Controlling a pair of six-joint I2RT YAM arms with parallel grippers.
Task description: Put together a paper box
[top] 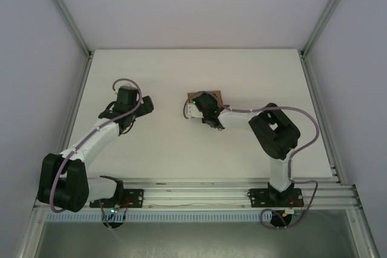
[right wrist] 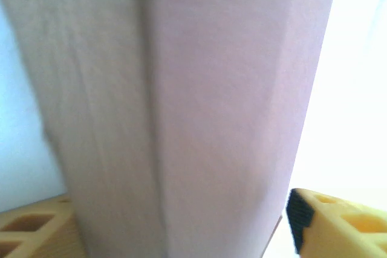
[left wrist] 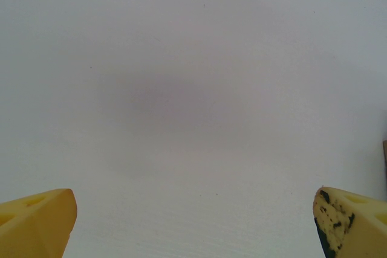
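Note:
The paper box point(top: 215, 94) is a brown cardboard piece on the white table, right of centre, mostly hidden under my right wrist. My right gripper point(top: 202, 104) is on top of it. In the right wrist view the paper box point(right wrist: 181, 101) rises between the yellow fingers. The left finger point(right wrist: 33, 228) sits beside its edge, and the black-padded right finger point(right wrist: 314, 222) stands a small gap off it, so this gripper point(right wrist: 181, 225) is open around the box. My left gripper point(top: 138, 108) hovers to the box's left, open and empty point(left wrist: 195, 212). A brown sliver of the paper box point(left wrist: 385, 152) shows at that view's right edge.
The white table point(top: 181, 70) is bordered by metal frame posts point(top: 66, 10) and grey side walls. An aluminium rail point(top: 193, 188) carrying both arm bases runs along the near edge.

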